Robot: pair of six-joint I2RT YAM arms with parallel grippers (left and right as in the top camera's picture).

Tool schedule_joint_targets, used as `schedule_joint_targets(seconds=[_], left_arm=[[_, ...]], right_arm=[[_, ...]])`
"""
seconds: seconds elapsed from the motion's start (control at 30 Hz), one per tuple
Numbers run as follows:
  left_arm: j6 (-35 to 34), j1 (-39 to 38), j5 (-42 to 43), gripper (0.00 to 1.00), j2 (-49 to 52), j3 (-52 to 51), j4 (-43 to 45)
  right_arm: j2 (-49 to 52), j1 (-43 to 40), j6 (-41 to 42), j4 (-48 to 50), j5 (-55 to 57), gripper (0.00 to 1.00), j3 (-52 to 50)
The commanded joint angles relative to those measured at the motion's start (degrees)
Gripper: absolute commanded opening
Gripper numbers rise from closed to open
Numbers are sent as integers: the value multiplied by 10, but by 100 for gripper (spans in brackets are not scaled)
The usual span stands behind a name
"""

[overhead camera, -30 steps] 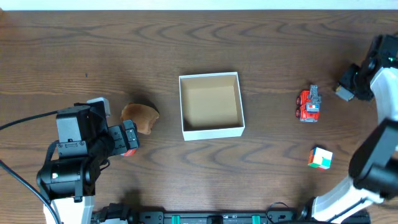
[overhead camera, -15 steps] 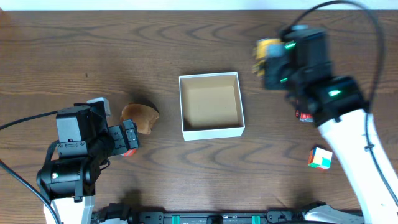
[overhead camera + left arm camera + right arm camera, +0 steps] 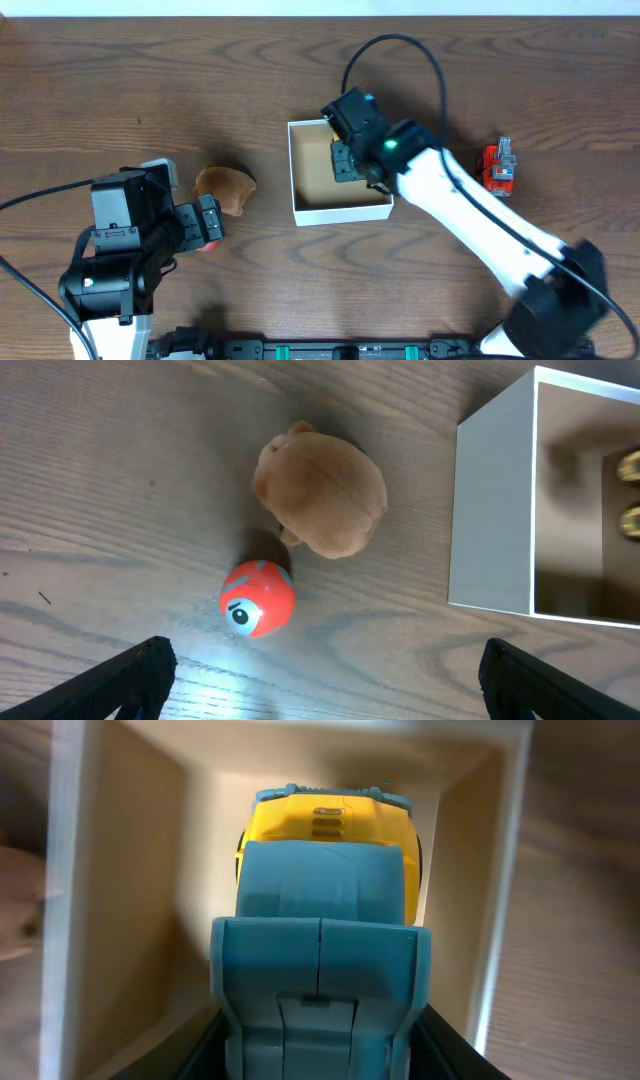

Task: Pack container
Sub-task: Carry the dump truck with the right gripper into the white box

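Right gripper: clamping a yellow-and-teal toy, hanging over the container for release.
Left gripper: gaping apart, hovering near the red ball.

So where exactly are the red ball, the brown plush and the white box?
red ball [image 3: 258, 597], left wrist view, its middle.
brown plush [image 3: 325, 500], left wrist view, its rounded top.
white box [image 3: 490, 510], left wrist view, its outer wall.

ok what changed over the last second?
The right gripper, shut on a yellow toy, swung in from the far right edge to over the container. The toy now hangs above its opening and does not look released. The left gripper, plush, ball, truck and container have not moved.
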Motion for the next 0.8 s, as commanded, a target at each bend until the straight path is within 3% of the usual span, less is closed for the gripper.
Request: schedule_joint_targets(seconds=[0.0, 0.57, 0.7, 0.77], left_arm=[[-1, -2, 5, 98, 1, 10, -1], [-1, -2, 5, 98, 1, 10, -5], [-1, -2, 5, 98, 1, 10, -7], [-1, -2, 5, 98, 1, 10, -7]], right_arm=[[22, -16, 26, 7, 16, 1, 5], [99, -37, 44, 8, 3, 5, 5], [100, -37, 44, 12, 3, 26, 5], [100, -37, 44, 14, 3, 47, 5]])
